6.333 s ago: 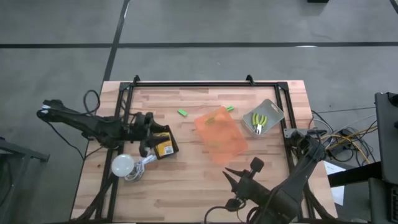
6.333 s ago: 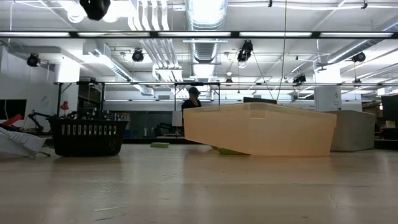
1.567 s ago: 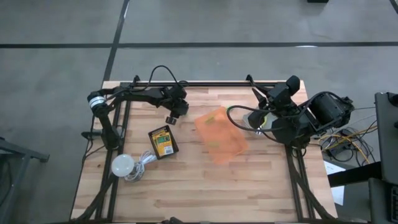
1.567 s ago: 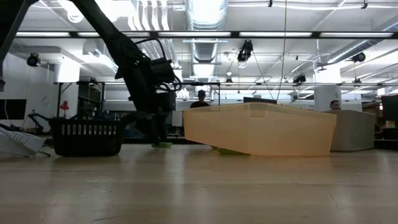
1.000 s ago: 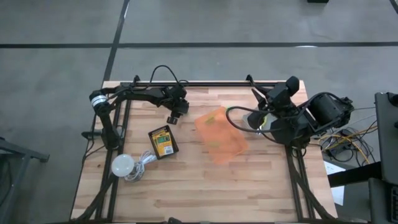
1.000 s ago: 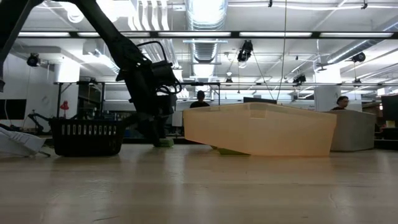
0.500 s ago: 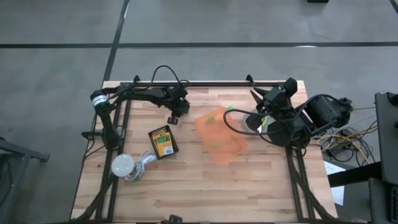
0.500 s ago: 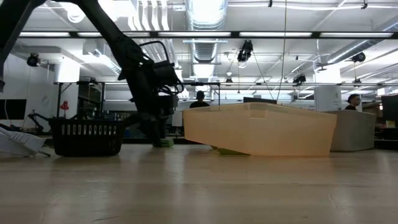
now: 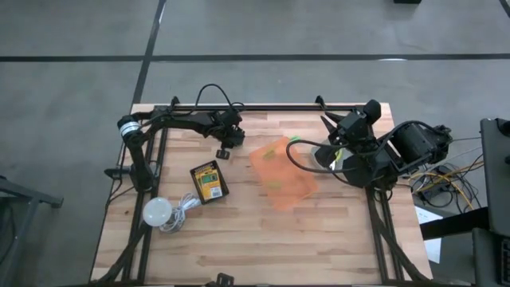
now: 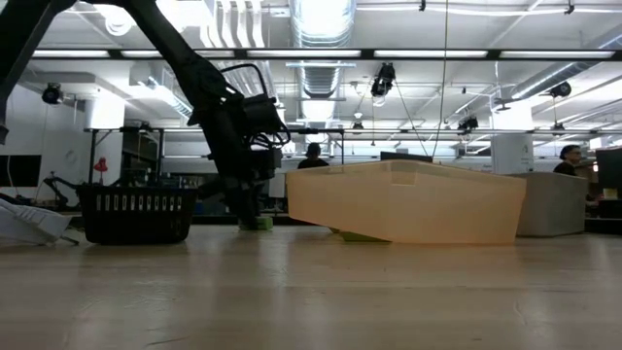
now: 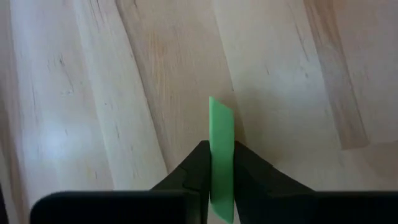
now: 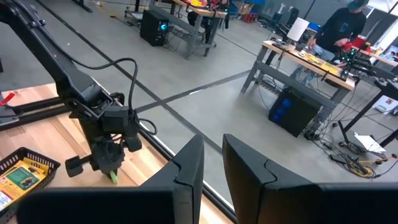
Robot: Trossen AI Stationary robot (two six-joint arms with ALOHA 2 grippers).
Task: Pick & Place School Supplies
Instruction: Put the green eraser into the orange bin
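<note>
My left gripper (image 9: 229, 145) stands at the table's far left part, shut on a small bright green block (image 11: 221, 121), which also shows in the low view (image 10: 260, 224). A second green block (image 9: 293, 139) lies at the far edge of the orange tray (image 9: 283, 171). A yellow crayon box (image 9: 209, 181) lies in a small black basket nearer the front. My right gripper (image 12: 213, 168) is held high over the table's far right (image 9: 325, 121), shut, with nothing between its fingers. My left gripper pinches the green block's two long sides (image 11: 221, 163) between its two fingers. The fingers slant steeply down from the table's left and lie along the block, whose far end (image 11: 219, 106) sticks out past the fingertips. Whether the block touches the tabletop, I cannot tell.
A white bulb with a cord (image 9: 157, 211) lies at the near left. A grey container (image 9: 325, 157) sits mostly hidden under my right arm. Black frame rails (image 9: 239, 108) run along the far edge and both sides. People are in the room beyond the table.
My left gripper's fingers have drawn together onto the green block after the hand moved down and across to it. The block stays at the same spot on the table.
</note>
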